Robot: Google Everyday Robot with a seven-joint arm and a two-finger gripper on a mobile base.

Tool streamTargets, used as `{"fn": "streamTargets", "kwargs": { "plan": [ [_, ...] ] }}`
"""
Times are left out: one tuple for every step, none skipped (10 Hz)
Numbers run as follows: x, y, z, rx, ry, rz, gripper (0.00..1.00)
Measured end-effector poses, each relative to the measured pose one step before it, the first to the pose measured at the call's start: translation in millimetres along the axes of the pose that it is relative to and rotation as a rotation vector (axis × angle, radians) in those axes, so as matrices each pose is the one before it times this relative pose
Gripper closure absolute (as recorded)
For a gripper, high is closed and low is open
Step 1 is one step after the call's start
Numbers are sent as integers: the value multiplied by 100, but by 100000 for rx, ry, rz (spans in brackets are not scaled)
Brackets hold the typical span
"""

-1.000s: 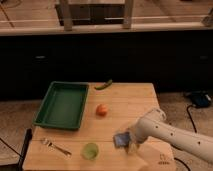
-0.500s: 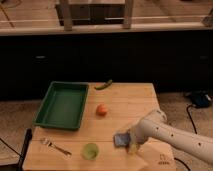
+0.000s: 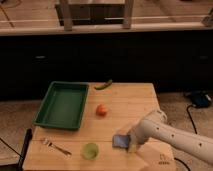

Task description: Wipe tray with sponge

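Gripper [image 3: 131,144]: low over the front right part of the table, tip turned down and to the left, at the right edge of the sponge.
Jaws: opening cannot be told; hold on anything cannot be told.
Sponge [image 3: 120,140]: small light-blue pad, flat on the table, right edge hidden under the gripper; well apart from the tray.
Arm [image 3: 170,134]: thick, white, reaching in from the lower right corner, rounded bulge just above the gripper.
Green cup [image 3: 90,150]: small, round, upright, near the front edge, left of the sponge.
Fork [image 3: 55,146]: flat, slanted, front left, below the tray.
Round fruit [image 3: 101,110]: orange-red, mid-table, just right of the tray, between tray and sponge.
Tray [image 3: 62,105]: large, shallow, green, raised rim, rear left quarter of the table.
Green pod [image 3: 104,85]: slim, curved, at the back edge.
Table [image 3: 135,100]: pale wood, rectangular.
Dark object [image 3: 25,146]: long, narrow, at the table's left edge; kind not discernible.
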Motion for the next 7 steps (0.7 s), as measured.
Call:
{"fn": "streamTargets", "kwargs": {
  "plan": [
    [-17, 39, -53, -188, 133, -185, 85],
    [16, 13, -62, -76, 70, -2, 96],
    [29, 14, -20, -48, 100, 2, 99],
    [-41, -57, -74, 146, 12, -102, 99],
    [-72, -186, -428, 304, 508, -295, 99],
    [-619, -427, -1108, 554, -148, -265, 99],
    [-646, -306, -1182, -115, 238, -578, 99]
  ]
}}
